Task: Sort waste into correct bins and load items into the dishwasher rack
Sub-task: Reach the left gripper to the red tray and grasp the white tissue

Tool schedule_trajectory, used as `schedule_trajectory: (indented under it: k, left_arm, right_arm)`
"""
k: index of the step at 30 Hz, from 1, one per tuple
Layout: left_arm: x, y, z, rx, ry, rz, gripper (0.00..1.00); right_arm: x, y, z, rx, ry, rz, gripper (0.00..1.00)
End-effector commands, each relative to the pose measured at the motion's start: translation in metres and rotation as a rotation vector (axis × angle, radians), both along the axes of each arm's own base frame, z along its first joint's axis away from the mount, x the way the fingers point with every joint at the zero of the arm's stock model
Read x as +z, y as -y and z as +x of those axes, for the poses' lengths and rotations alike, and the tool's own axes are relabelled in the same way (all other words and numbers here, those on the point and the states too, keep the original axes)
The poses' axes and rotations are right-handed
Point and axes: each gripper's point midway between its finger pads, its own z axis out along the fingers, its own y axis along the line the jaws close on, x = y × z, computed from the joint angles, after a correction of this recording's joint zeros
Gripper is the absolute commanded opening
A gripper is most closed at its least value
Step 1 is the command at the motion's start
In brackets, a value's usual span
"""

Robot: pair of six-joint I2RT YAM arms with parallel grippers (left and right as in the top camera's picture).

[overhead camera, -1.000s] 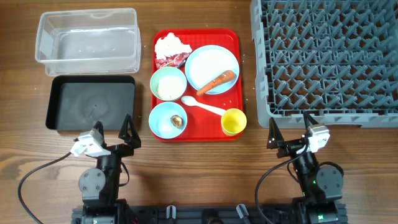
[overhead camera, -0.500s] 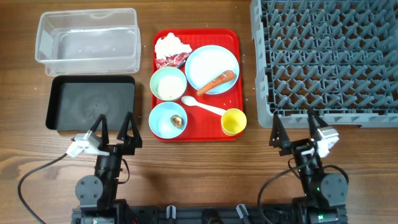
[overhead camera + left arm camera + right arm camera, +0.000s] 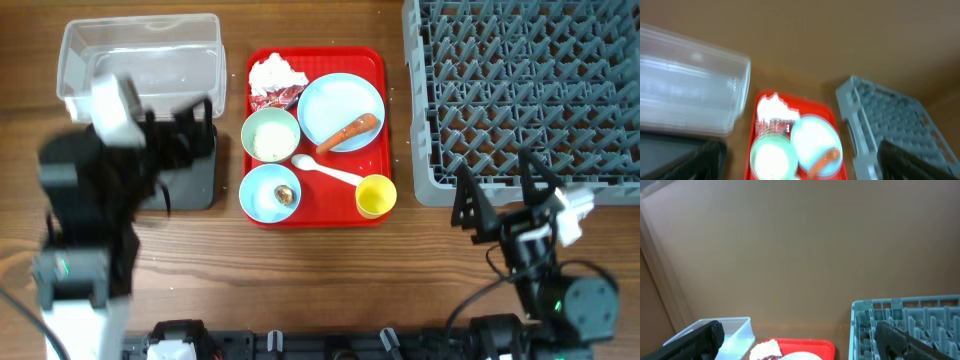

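Note:
The red tray holds the crumpled white tissue, red wrapper, light-blue plate with the carrot, pale-green bowl of rice, light-blue bowl with a brown morsel, white spoon and yellow cup. My left gripper is open and raised, blurred, over the black tray, below the clear tub. My right gripper is open and empty at the front edge of the grey rack.
The left wrist view looks down on the clear tub, tissue, rice bowl, plate and rack. The right wrist view shows the tub, red tray and rack before a brown wall.
My left arm has lifted and swung forward from the table's front edge to above the black tray. My right arm has risen and shifted right toward the rack. Both grippers stay open.

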Motion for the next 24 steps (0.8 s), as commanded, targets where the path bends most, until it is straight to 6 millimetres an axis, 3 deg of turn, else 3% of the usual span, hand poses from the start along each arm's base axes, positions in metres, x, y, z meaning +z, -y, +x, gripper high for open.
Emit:
schedule_trajectory:
  k: [1,3,5,6,10,12,16,18,20,24]
  left_arm:
    - [0.038,0.011,0.043,-0.056,-0.055,0.112,1.0]
    - [0.041,0.02,0.073,-0.053,-0.133,0.143,1.0]
    - [0.035,0.042,0.1,-0.123,-0.203,0.194,1.0]
    - [0.027,0.055,0.115,-0.174,-0.24,0.245,1.0]
    - [-0.023,0.075,0.159,-0.174,-0.386,0.342,1.0]
    - [-0.062,0.089,0.18,-0.203,-0.44,0.369,1.0]
    - [-0.149,0.115,0.214,-0.265,-0.548,0.363,1.0]
    - [-0.176,0.119,0.219,-0.284,-0.587,0.355,1.0]
    - [-0.195,0.121,0.225,-0.285,-0.603,0.359,1.0]
    - [-0.23,0.119,0.239,-0.271,-0.624,0.37,1.0]
  right_arm:
    - [0.034,-0.006,0.024,0.021,-0.081,-0.045,1.0]
    - [0.04,-0.009,0.041,0.026,-0.169,-0.069,1.0]
    - [0.038,-0.011,0.063,0.028,-0.273,-0.142,1.0]
    - [0.035,-0.012,0.078,0.034,-0.349,-0.185,1.0]
    - [0.018,-0.019,0.116,0.069,-0.533,-0.23,1.0]
    - [0.001,-0.021,0.136,0.079,-0.614,-0.235,1.0]
    - [-0.072,-0.024,0.167,0.098,-0.827,-0.251,1.0]
    - [-0.102,-0.031,0.171,0.144,-0.916,-0.24,1.0]
    - [-0.12,-0.039,0.172,0.196,-0.967,-0.224,1.0]
    - [-0.139,-0.05,0.173,0.266,-1.021,-0.196,0.95]
